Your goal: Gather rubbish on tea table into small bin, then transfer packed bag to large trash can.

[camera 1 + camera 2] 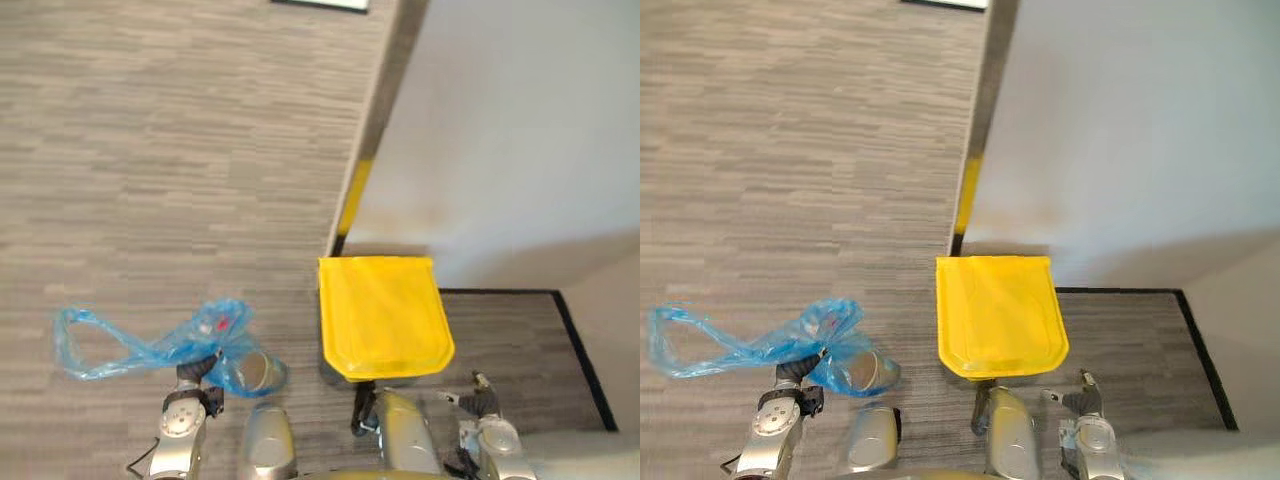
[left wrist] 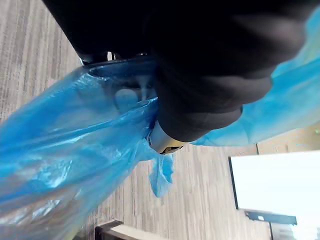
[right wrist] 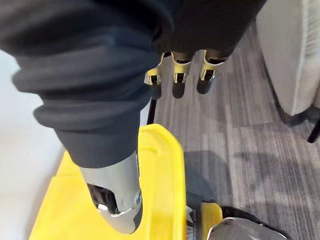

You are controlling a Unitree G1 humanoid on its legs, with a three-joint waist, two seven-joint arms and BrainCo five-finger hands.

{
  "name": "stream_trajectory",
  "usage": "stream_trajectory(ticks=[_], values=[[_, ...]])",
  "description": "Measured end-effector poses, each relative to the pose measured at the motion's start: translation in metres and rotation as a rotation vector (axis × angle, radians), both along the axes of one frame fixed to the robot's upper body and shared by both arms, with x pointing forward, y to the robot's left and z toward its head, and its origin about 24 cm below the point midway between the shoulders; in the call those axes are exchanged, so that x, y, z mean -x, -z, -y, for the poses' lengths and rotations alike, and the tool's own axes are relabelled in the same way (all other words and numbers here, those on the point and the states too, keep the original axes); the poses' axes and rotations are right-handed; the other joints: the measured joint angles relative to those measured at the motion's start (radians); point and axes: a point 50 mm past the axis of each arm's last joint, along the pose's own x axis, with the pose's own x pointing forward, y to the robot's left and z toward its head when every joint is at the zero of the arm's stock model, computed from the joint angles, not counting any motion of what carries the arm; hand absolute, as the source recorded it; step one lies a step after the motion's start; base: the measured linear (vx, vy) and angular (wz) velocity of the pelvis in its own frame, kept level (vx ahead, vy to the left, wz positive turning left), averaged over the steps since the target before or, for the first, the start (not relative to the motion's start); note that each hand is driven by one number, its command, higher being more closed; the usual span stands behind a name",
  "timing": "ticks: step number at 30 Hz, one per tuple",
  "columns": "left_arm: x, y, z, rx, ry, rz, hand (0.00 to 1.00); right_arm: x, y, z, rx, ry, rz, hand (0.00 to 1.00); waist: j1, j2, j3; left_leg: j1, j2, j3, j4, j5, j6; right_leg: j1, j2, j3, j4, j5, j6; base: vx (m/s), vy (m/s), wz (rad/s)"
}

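Blue bag is hanging just beside the yellow trash can, and the drop is not yet made.
Left hand is clutching the bunched plastic clear of the floor, while right hand is dangling loose-fingered and empty by the closed lid. Packing looks done; opening and dumping are remaining. Film is blurring the bag's contents.

Floor: grey carpet with fine horizontal streaks, across the left and lower frame of the head views. A pale plain wall takes the upper right; a dark skirting strip runs diagonally down from top centre, with a yellow section near its lower end. A black line borders the carpet at lower right.
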Motion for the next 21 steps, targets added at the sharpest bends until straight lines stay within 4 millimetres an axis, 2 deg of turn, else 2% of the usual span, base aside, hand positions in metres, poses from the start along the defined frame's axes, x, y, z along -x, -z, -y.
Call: stream_trajectory(ticks=[1,2,4,7,11,12,13,14,15,16,18,19,21], values=[[0.000,0.000,0.000,0.001,0.000,-0.001,1.00,0.000,0.000,0.000,-0.001,0.004,0.003,0.00,0.000,0.001,0.000,-0.003,0.000,-0.004,0.002,-0.001,-0.003,0.000,0.000,-0.005,0.003,-0.003,-0.002,0.31,-0.201,0.83],[-0.001,0.001,0.008,0.021,0.009,0.002,1.00,-0.004,-0.003,-0.003,-0.032,0.043,0.043,0.00,-0.001,0.011,-0.004,-0.033,0.017,-0.054,0.001,-0.003,-0.022,-0.013,-0.003,-0.073,0.050,-0.056,-0.030,0.26,-0.155,0.64],[-0.001,0.003,0.012,0.032,0.020,-0.002,1.00,-0.007,-0.006,-0.006,-0.050,0.064,0.074,0.00,0.003,0.011,-0.005,-0.031,0.030,-0.065,-0.008,0.000,-0.027,-0.010,-0.001,-0.091,0.065,-0.080,-0.037,0.31,-0.167,0.42],[-0.002,0.004,0.016,0.035,0.038,-0.006,1.00,-0.020,-0.014,-0.011,-0.062,0.058,0.133,0.00,0.005,0.009,-0.006,-0.002,0.048,-0.041,-0.073,0.011,-0.047,-0.004,0.004,-0.098,0.066,-0.084,-0.041,0.23,-0.087,0.03],[-0.002,0.003,0.015,0.030,0.037,-0.006,1.00,-0.026,-0.018,-0.014,-0.062,0.043,0.158,0.00,0.008,0.005,-0.011,0.066,0.048,-0.008,-0.135,0.022,-0.060,0.023,-0.002,-0.074,0.072,-0.080,-0.046,0.17,0.009,-0.10],[-0.004,0.002,0.016,0.031,0.037,0.002,1.00,-0.031,-0.022,-0.014,-0.056,0.032,0.175,0.00,0.011,0.004,-0.011,0.084,0.047,0.003,-0.138,0.027,-0.058,-0.024,-0.013,-0.059,0.158,-0.045,-0.102,0.14,0.027,-0.64],[-0.006,0.001,0.015,0.028,0.034,0.006,1.00,-0.041,-0.028,-0.019,-0.052,-0.001,0.214,0.00,0.009,0.018,-0.003,0.064,0.061,0.023,-0.109,0.028,-0.059,-0.092,0.032,-0.056,0.138,-0.104,-0.042,0.11,0.031,-0.75],[-0.009,0.000,0.012,0.018,0.036,0.010,1.00,-0.043,-0.029,-0.020,-0.051,0.001,0.231,0.00,0.006,0.013,-0.008,0.044,0.075,0.023,-0.086,0.028,-0.059,-0.062,0.058,-0.050,0.016,-0.091,-0.024,0.03,0.011,-0.49],[-0.016,-0.002,0.010,0.017,0.032,0.013,1.00,-0.043,-0.033,-0.017,-0.033,0.004,0.250,0.00,-0.009,0.034,0.006,0.014,0.098,0.015,-0.050,0.024,-0.063,-0.019,0.077,-0.082,-0.076,0.028,-0.062,-0.01,0.019,0.15],[-0.019,-0.002,0.012,0.024,0.039,0.019,1.00,-0.034,-0.026,-0.014,-0.038,0.030,0.202,0.00,-0.023,0.029,0.003,0.042,0.100,0.025,-0.053,0.026,-0.066,0.013,0.074,-0.088,-0.071,0.032,-0.070,-0.01,0.018,0.34],[-0.019,0.000,0.020,0.043,0.051,0.019,1.00,-0.018,-0.018,-0.013,-0.039,0.048,0.156,0.00,-0.020,0.021,-0.001,0.094,0.095,0.050,-0.048,0.034,-0.078,0.053,0.058,-0.092,-0.032,0.023,-0.076,0.00,0.057,0.30],[-0.017,0.001,0.020,0.044,0.049,0.015,1.00,-0.015,-0.016,-0.015,-0.046,0.048,0.148,0.00,-0.018,0.009,-0.008,0.103,0.084,0.059,-0.037,0.036,-0.077,0.059,0.040,-0.093,-0.011,0.010,-0.068,-0.04,0.047,0.16],[-0.016,0.001,0.018,0.041,0.046,0.014,1.00,-0.017,-0.017,-0.017,-0.053,0.040,0.155,0.00,-0.005,0.002,-0.013,0.096,0.081,0.074,-0.018,0.036,-0.077,0.068,0.032,-0.088,-0.036,0.004,-0.061,-0.10,0.028,-0.06]])
